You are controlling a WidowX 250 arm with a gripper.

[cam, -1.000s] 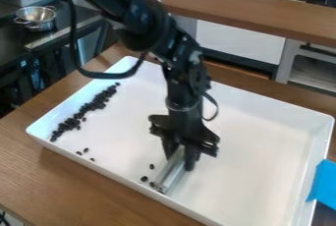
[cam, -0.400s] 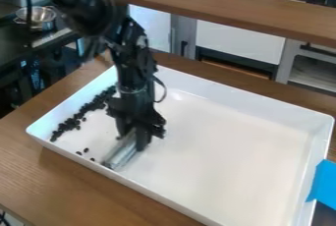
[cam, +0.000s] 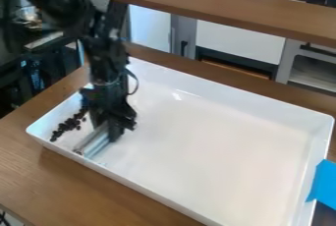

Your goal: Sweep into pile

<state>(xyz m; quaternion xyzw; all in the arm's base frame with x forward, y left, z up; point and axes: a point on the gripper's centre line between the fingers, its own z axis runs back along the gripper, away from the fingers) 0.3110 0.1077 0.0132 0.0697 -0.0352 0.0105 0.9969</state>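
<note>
Wide passage between pincer (cam: 105,129) and blue sheet (cam: 322,183), tray walls (cam: 236,97) around, beans (cam: 68,125) (loose strip) beside pincer

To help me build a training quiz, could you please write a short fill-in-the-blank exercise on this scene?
The tray is coloured ____. Seen from the camera, the dark pieces lie near its ____ side (left or right). The tool holds the bar to the ____ of those pieces (left or right). The tape at the picture's right edge is coloured ____.

Missing words: white; left; right; blue.
</note>
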